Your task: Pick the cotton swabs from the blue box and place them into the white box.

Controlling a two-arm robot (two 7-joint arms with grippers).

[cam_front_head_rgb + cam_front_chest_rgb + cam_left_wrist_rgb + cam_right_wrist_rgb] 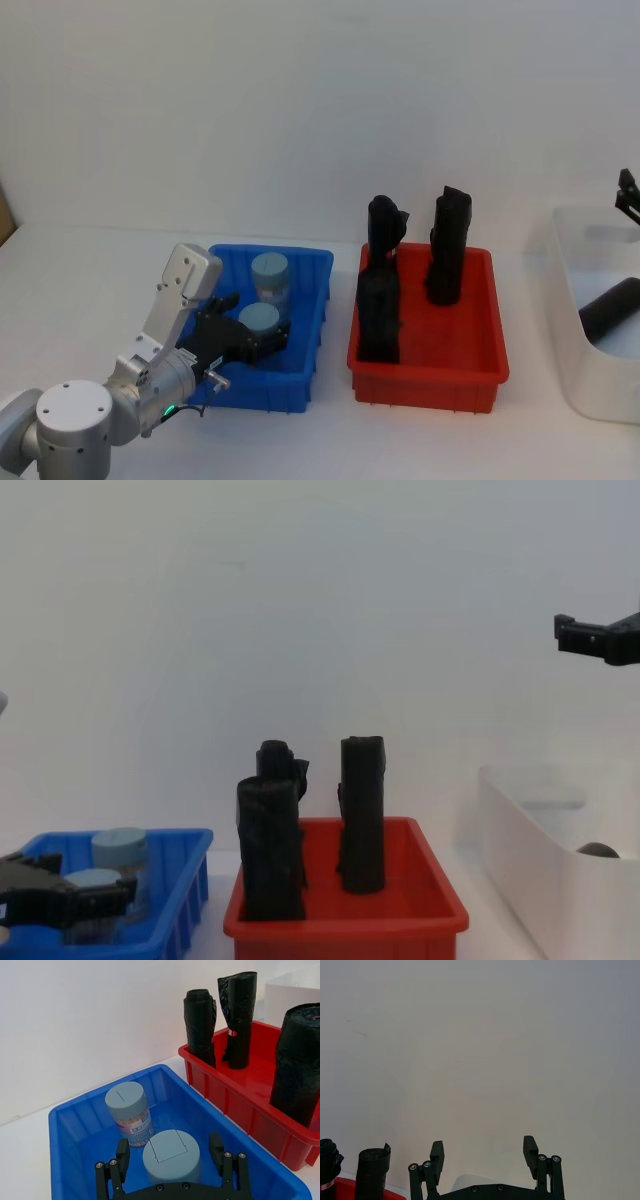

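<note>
Two cotton swabs jars with grey-blue lids stand in the blue box (pixel 304 256) (pixel 75 1125). The far jar (pixel 270 276) (pixel 128 1110) stands free, its printed label showing. My left gripper (pixel 260 338) (pixel 169 1154) is down inside the box, open, with one finger on each side of the near jar (pixel 259 317) (pixel 171 1156) and a small gap on both sides. In the chest view it sits low at the left (pixel 88 892). My right gripper (pixel 626 196) (pixel 484 1152) (pixel 598 640) hangs open and empty, high above the white box (pixel 560 290) (pixel 515 830).
A red tray (pixel 475 372) (pixel 240 1105) (pixel 440 905) stands between the two boxes and holds three upright black rolls (pixel 444 250) (pixel 362 815). Another black roll (pixel 612 310) lies inside the white box. A pale wall runs behind the table.
</note>
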